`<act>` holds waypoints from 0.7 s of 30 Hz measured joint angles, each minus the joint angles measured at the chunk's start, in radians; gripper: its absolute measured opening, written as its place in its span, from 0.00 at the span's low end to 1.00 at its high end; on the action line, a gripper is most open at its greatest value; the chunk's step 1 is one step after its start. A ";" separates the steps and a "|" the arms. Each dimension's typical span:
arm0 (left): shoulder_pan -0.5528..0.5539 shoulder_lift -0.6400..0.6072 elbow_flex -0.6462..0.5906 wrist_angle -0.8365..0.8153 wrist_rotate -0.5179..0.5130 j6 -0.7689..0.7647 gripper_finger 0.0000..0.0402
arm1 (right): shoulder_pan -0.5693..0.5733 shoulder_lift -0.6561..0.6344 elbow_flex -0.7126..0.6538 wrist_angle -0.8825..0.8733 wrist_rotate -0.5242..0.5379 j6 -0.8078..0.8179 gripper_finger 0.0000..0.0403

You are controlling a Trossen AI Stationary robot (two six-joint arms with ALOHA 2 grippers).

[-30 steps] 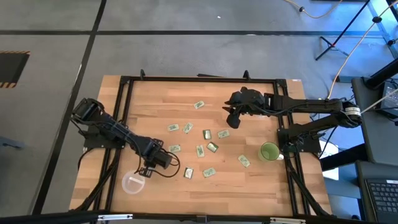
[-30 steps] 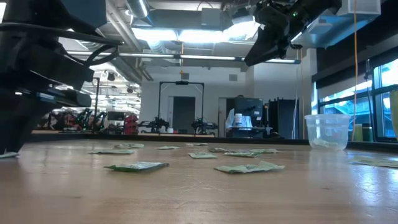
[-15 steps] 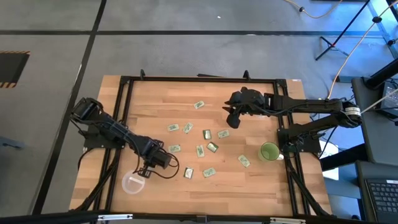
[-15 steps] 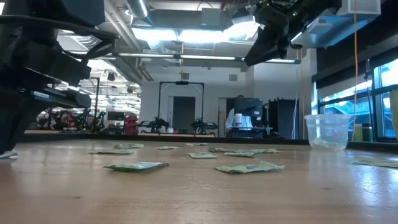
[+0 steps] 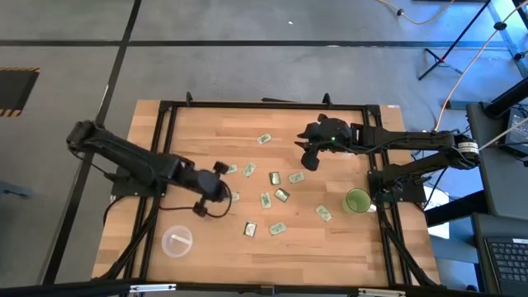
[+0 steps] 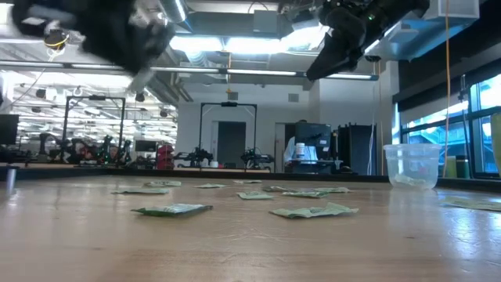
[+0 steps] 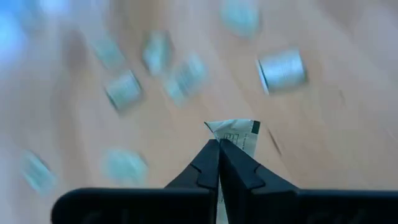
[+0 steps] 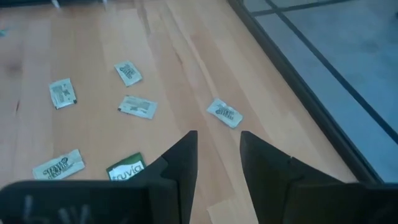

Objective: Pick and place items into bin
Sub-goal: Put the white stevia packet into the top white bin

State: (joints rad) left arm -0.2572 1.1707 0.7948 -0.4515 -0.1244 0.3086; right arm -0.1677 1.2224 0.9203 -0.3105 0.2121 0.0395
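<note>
Several small pale green and white packets [image 5: 266, 199] lie flat on the middle of the wooden table [image 5: 190, 132]; the low view shows them too [image 6: 171, 209]. My left gripper [image 5: 223, 186] hangs above the table left of the packets, shut on a white packet [image 7: 239, 134]. My right gripper [image 5: 308, 161] stays up over the far right part of the table, open with nothing between its fingers [image 8: 217, 140]. More packets [image 8: 225, 113] lie on the wood beneath it. My left gripper pinches the white packet between its two shut fingers [image 7: 208, 163]. One end of the packet [image 7: 241, 129] sticks out past the fingertips. The fingers slant down toward the table. The packet is lifted clear of the wood.
A clear cup [image 5: 176, 241] stands near the table's near left corner, and a green cup [image 5: 357, 200] at the right side. A black frame [image 5: 264, 106] runs around the table top.
My left gripper has risen from the table beside the clear cup and swung toward the far edge and the table's middle, tipping less steeply downward. In the low view its arm has gone from table level up to the top of the picture.
</note>
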 joint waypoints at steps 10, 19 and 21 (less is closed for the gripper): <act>0.311 -0.182 -0.078 0.451 0.608 0.341 0.01 | 0.013 0.000 0.000 0.033 -0.017 -0.023 0.31; 0.477 -0.062 -0.201 0.889 1.085 0.385 0.01 | 0.044 0.104 0.000 0.353 -0.378 -0.105 0.31; 0.489 -0.013 -0.202 0.962 1.177 0.376 0.01 | 0.053 0.147 0.000 0.441 -0.426 -0.124 0.31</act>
State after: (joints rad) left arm 0.2318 1.1582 0.5926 0.5107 1.0526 0.6844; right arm -0.1143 1.3692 0.9203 0.1301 -0.2142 -0.0843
